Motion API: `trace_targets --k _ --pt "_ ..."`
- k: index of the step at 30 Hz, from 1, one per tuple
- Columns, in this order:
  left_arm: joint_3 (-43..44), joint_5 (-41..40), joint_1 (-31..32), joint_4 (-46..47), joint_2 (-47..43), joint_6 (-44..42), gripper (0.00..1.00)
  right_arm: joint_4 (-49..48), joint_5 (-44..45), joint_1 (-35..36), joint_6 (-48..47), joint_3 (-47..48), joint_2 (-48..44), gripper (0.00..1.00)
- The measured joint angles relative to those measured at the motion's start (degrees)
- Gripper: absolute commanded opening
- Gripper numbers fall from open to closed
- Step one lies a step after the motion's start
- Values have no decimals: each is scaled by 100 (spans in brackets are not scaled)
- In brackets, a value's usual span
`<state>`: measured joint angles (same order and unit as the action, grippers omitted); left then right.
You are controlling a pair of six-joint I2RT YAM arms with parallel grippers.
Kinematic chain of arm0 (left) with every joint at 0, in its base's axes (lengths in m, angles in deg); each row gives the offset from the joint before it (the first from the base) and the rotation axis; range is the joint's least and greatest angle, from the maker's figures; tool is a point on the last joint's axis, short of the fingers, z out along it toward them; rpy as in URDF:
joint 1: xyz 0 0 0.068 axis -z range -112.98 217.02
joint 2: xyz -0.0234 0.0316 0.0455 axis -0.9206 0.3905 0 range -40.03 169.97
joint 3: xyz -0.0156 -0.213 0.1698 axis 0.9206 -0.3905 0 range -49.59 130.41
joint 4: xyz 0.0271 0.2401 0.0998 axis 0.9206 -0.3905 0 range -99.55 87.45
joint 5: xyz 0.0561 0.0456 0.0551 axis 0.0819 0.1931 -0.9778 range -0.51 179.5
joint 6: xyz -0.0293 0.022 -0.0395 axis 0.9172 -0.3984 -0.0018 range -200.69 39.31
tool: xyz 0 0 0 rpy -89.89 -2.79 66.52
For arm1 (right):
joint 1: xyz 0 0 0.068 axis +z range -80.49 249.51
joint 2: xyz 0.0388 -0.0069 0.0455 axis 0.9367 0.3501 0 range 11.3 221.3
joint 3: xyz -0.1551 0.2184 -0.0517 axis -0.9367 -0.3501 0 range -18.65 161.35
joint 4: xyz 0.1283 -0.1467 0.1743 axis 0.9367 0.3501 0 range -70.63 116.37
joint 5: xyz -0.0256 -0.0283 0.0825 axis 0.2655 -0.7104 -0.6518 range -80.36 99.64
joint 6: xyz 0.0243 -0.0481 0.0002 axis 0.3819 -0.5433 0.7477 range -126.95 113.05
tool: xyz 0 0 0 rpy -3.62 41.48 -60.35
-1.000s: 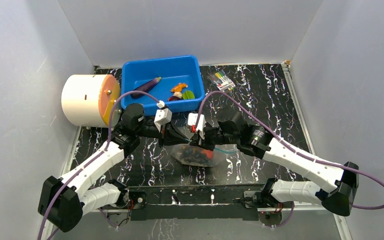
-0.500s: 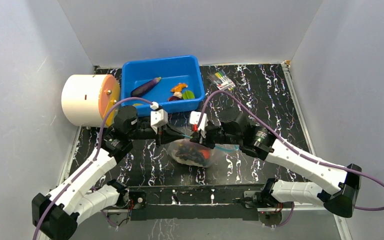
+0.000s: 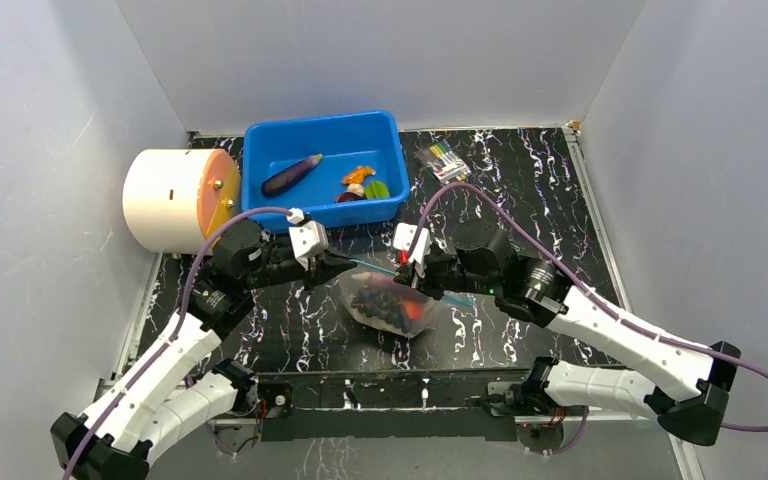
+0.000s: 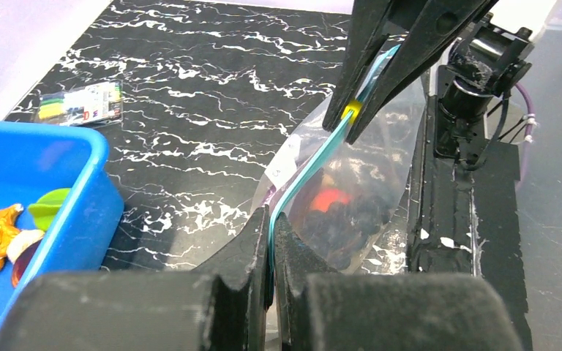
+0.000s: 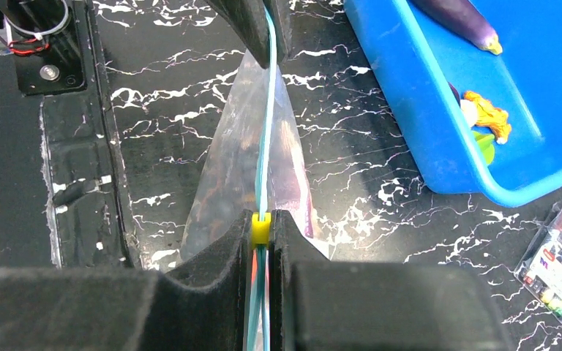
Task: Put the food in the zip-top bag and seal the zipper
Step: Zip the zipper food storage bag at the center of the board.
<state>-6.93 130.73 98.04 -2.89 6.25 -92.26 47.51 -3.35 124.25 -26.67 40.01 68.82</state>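
Mid-table, the zip-top bag (image 3: 392,305) holds grapes (image 3: 375,300) and a red piece (image 4: 333,199), left gripper (image 4: 272,235) and right gripper (image 5: 261,228) both clamped on its zipper (image 4: 304,175) — sealing looks underway — eggplant (image 3: 292,174) and green slice (image 3: 377,188) sit unbagged in the blue bin (image 3: 260,135).

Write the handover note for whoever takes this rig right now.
Left gripper: shut on one end of the zipper.
Right gripper: shut on the zipper at its yellow slider.
The zip-top bag sags between them, holding dark grapes and a red piece.
Done: some food bagged.
Left: eggplant, orange piece and green slice lie in the blue bin; full seal cannot be confirmed.
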Motion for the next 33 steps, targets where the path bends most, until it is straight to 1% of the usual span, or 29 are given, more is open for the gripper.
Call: trace_targets --k 12,20,33 --pt "170 -529 13 -426 -195 -267 0 450 442 0 35 -44 -350 0" --pt "170 -852 17 -619 -374 -286 0 981 813 0 35 -26 -479 0" --pt "155 -1464 20 -719 -798 -260 0 1722 1410 2 125 289 -778 0"
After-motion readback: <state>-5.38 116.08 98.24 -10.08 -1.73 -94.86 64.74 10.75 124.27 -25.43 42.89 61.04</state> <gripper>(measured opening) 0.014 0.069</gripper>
